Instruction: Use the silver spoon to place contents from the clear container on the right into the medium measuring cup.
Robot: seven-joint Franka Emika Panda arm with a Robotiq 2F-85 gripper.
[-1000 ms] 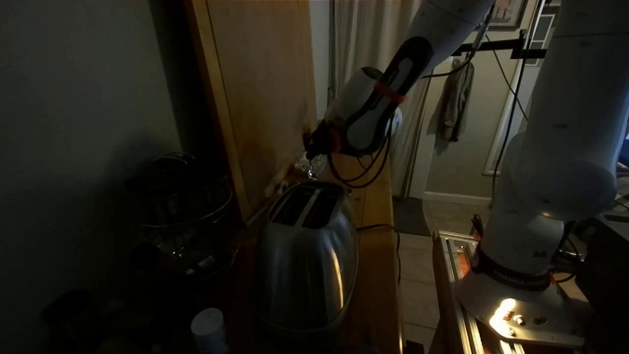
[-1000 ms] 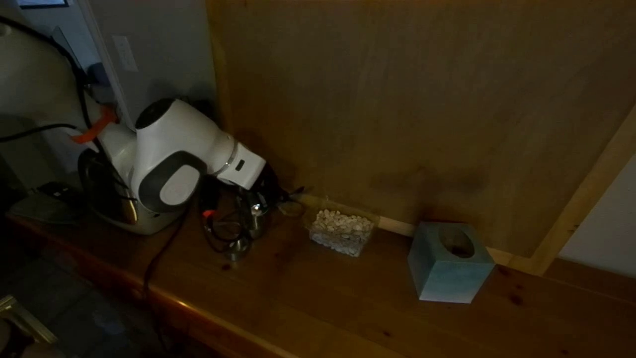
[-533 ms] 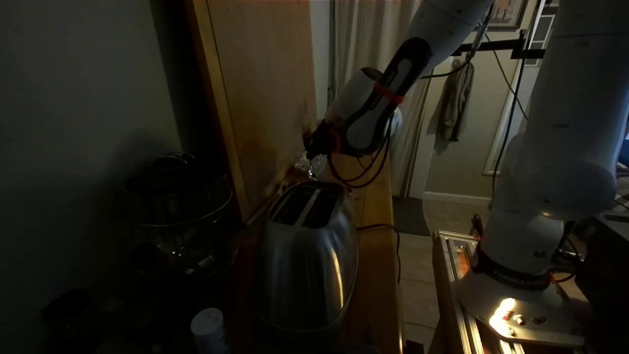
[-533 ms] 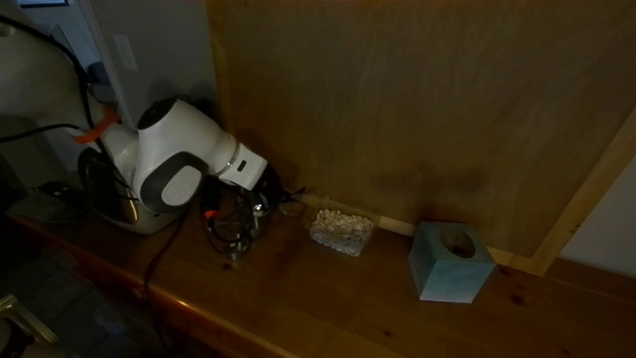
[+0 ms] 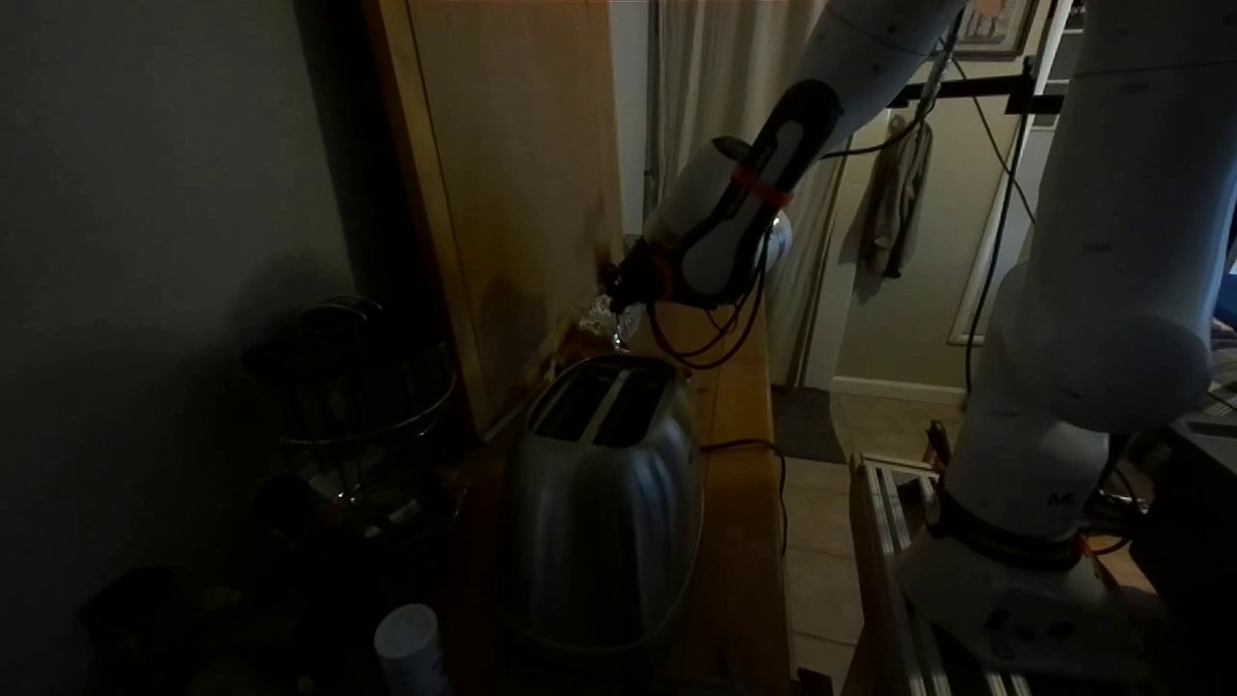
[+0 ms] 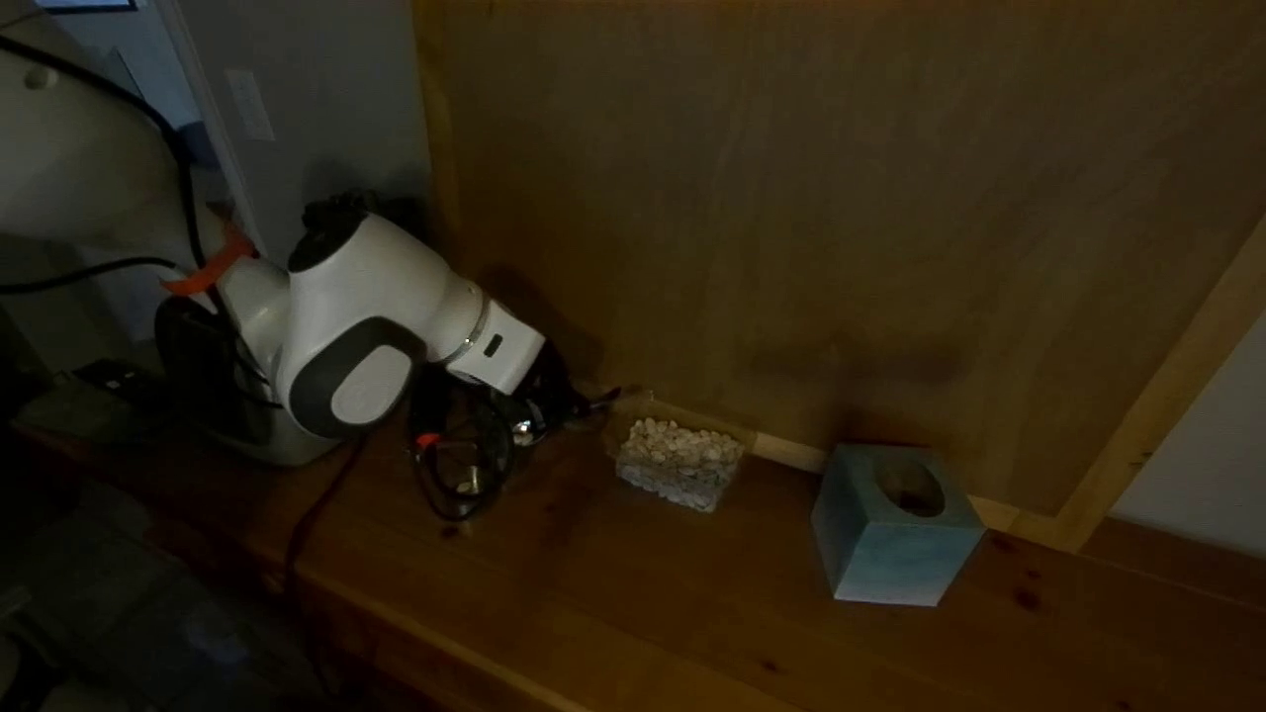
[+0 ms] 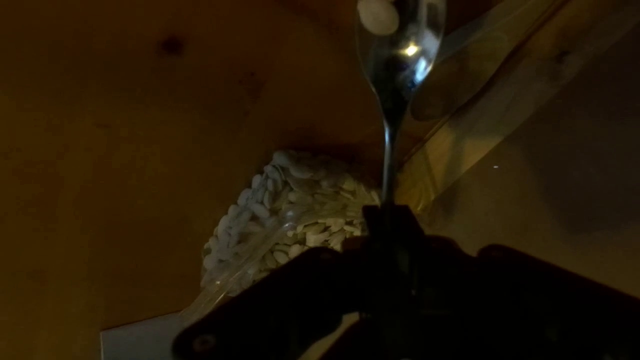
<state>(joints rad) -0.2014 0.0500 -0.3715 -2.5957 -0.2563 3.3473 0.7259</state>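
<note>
Dim light covers the wooden counter (image 6: pixel 692 613) and the tall wooden panel (image 6: pixel 841 198) behind it. Only the wrist view makes the silver spoon (image 7: pixel 396 97) plain; the exterior views give just a small glint near the gripper (image 7: pixel 389 212), hard to read. Up close, the spoon's long axis runs almost straight up the view: handle below, clamped in the gripper, bowl at the top edge and partly cut off. Its hollow faces the camera, and a pale piece (image 7: pixel 378 16) lies in it (seed or bean, I cannot tell which). Lower and to the left in that view is the clear container (image 7: pixel 237 270), filled with similar pieces. In an exterior view the container stands near the foot of the panel, a teal tissue box (image 6: pixel 895 539) apart from it, and a small metal cup (image 6: pixel 473 482) shows partly hidden by a cable (image 6: pixel 510 455), its exact size unclear. In an exterior view a steel toaster (image 5: pixel 604 541) fills the foreground, a dark wire rack (image 5: pixel 362 441) and a white canister (image 5: pixel 411 648) near it.
</note>
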